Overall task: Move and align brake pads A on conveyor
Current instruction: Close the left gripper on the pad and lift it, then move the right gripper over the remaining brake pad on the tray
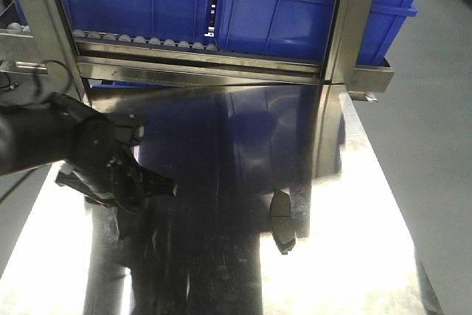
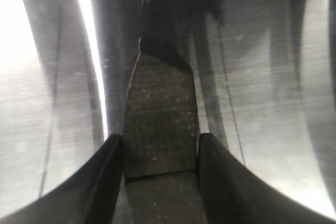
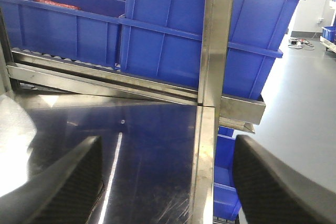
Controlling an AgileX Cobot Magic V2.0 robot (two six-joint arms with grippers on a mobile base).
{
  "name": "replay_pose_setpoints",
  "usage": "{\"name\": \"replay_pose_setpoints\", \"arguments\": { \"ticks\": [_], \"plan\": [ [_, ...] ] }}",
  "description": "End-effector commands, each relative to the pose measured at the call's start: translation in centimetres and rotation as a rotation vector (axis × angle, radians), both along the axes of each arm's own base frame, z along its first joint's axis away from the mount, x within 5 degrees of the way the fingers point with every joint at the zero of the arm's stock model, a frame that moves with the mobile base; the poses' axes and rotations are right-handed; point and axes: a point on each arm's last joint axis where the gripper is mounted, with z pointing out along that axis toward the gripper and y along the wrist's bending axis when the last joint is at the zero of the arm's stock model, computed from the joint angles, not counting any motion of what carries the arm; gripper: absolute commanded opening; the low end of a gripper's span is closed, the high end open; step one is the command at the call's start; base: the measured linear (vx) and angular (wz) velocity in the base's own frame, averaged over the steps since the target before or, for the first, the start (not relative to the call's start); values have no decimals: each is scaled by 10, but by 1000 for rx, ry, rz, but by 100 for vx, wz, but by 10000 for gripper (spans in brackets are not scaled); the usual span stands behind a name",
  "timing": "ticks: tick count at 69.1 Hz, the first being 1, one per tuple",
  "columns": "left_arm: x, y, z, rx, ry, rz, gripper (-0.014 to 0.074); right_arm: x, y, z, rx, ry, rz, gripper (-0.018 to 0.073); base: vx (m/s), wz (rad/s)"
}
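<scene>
blue bins (image 1: 295, 12) above steel table (image 1: 376, 256)

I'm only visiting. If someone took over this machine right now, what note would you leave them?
Left gripper: shut on the first brake pad, over the steel table.
Right gripper: open, empty.
The second brake pad lies loose on the steel table. The conveyor and any other pads are out of view.
Done: one pad picked up.
Left: carry it to the conveyor, align it, then fetch the rest.
</scene>
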Motion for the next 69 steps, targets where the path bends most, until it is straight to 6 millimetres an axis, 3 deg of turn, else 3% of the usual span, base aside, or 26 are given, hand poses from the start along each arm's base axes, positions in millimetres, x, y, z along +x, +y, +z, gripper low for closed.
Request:
{"name": "replay_pose_setpoints", "arguments": {
  "ticks": [1, 19, 36, 54, 69],
  "plan": [
    [-14, 8, 46, -43, -171, -7, -7, 0, -2, 14, 5, -82, -21, 496, 0, 0],
    [-80, 46, 88, -74, -352, -6, -6, 0, -2, 14, 5, -82, -21, 496, 0, 0],
    [-156, 86, 111, -132, -560, -12, -6, 0, -2, 14, 5, -82, -21, 496, 0, 0],
    [-234, 126, 111, -207, -826, -46, -6, 0, -2, 14, 5, -82, -21, 496, 0, 0],
    [-269, 145, 99, -199, -944, -74, -6, 0, -2, 14, 5, -82, -21, 496, 0, 0]
  ]
}}
